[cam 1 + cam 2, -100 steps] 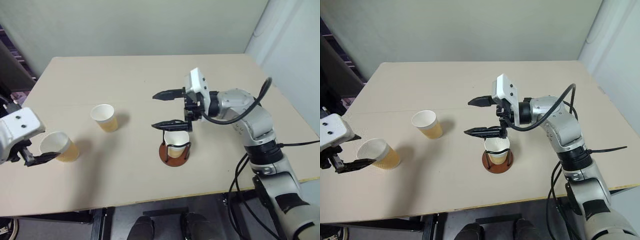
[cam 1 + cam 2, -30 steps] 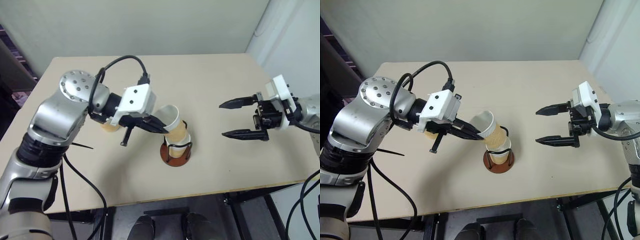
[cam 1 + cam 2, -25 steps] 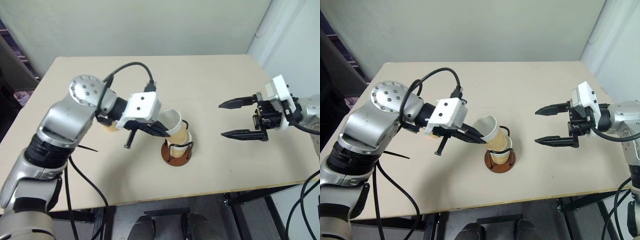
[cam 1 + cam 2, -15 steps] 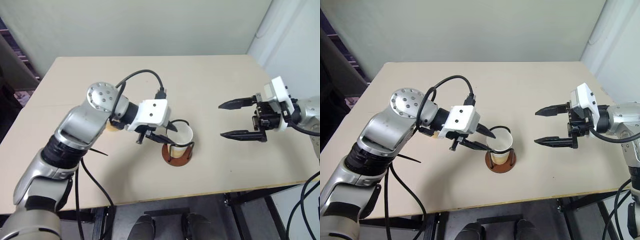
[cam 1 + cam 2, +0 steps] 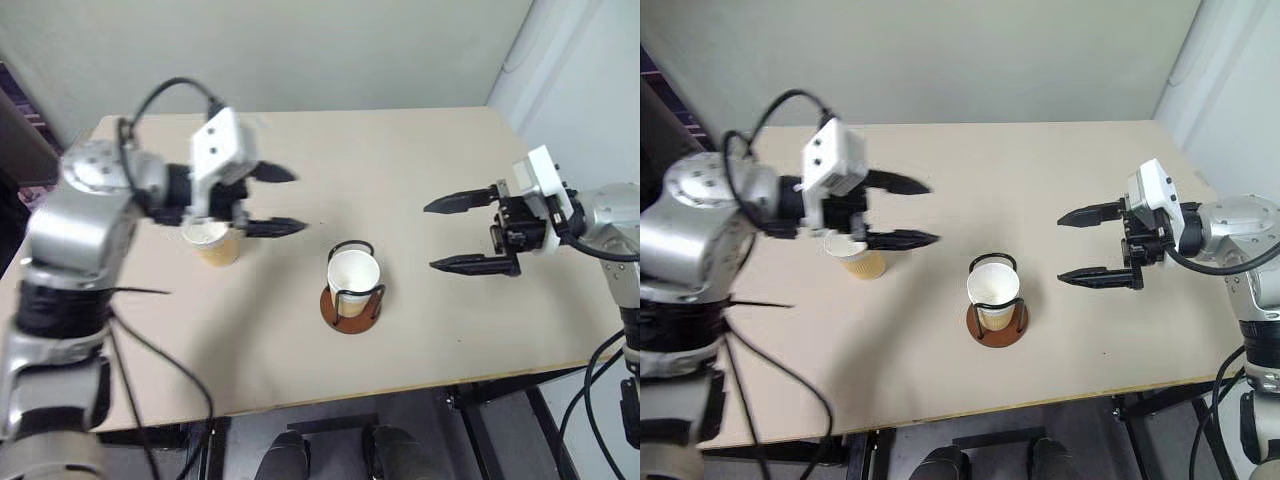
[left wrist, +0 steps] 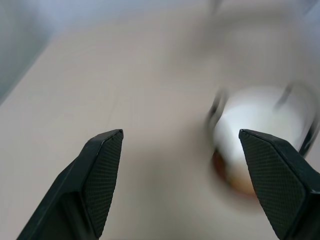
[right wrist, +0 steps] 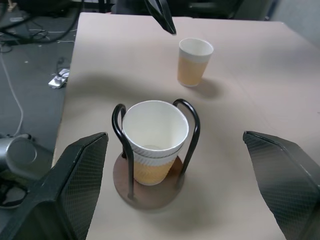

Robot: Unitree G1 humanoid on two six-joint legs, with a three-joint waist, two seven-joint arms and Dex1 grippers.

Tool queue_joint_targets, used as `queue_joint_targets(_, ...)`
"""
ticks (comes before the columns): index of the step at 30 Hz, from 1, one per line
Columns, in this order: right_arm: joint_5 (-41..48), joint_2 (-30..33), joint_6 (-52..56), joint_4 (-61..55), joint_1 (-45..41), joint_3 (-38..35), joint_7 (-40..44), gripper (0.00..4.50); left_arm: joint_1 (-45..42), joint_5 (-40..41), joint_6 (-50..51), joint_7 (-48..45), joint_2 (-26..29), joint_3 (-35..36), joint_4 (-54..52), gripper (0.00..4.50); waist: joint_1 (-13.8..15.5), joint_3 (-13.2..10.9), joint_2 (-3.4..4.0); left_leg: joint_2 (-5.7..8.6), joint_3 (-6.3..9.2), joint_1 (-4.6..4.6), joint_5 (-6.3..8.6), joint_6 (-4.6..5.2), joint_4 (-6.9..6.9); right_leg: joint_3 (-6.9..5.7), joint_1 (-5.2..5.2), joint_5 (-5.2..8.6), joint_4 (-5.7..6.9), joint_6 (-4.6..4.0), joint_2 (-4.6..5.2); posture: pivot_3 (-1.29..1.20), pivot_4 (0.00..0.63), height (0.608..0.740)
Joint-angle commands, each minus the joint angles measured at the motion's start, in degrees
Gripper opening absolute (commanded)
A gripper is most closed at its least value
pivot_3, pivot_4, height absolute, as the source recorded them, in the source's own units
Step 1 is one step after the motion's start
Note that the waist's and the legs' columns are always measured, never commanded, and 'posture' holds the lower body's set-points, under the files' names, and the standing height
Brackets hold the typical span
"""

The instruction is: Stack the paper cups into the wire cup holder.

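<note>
The pale beige surface [image 5: 420, 160] has its near edge toward the robot. Nearest that edge, about midway along, the wire cup holder [image 5: 350, 305] stands upright with stacked paper cups [image 5: 354, 281] nested inside its loops. Toward the right edge the right tool [image 5: 458, 233] hangs empty, fingers spread wide. Left of centre the left tool [image 5: 908, 212] hangs wide and empty above a lone paper cup [image 5: 856, 257] standing upright. Beyond the far edge rises a plain light wall [image 5: 300, 50]
</note>
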State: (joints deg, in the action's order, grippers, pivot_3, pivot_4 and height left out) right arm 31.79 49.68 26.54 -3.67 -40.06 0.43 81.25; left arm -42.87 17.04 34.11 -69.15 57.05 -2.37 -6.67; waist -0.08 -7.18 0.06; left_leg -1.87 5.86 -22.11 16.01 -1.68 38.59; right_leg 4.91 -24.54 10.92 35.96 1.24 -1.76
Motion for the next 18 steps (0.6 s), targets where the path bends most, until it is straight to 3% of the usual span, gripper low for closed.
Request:
queue_joint_targets(1, -0.02, -0.58, -0.72, -0.45, -1.07, -0.04, 0.32, 4.50, 3.58, -6.16, -5.25, 0.69, 5.22, -0.09, 5.15, 3.96, 0.02, 0.00, 0.00, 0.00, 0.02, 0.00, 0.01, 0.02, -0.04, 0.00, -0.03, 0.01, 0.00, -0.02, 0.00, 0.00, 0.150, 0.740)
queue_joint_targets(7, -0.97, -1.29, -0.71, 0.01, -1.64, 0.76, 0.44, 4.50, -1.84, -13.25, -10.29, 3.58, 3.32, -4.46, 16.72, 3.96, 1.71, 0.02, -0.05, 0.04, 0.10, -0.15, 0.01, 0.14, 0.05, -0.06, -0.08, 0.03, 0.05, -0.23, 0.11, 0.00, 0.150, 0.740)
queue_joint_targets(18, 0.01, 1.13, 1.68, -3.74, 1.61, -2.19, -1.90, 4.50, -5.72, -21.11, -15.73, 3.65, -1.59, -10.56, 29.02, 3.96, 1.24, 0.02, -0.05, 0.07, 0.05, -0.23, -0.04, 0.04, -0.33, -0.08, -0.37, 0.04, 0.07, -0.24, 0.17, 0.00, 0.150, 0.740)
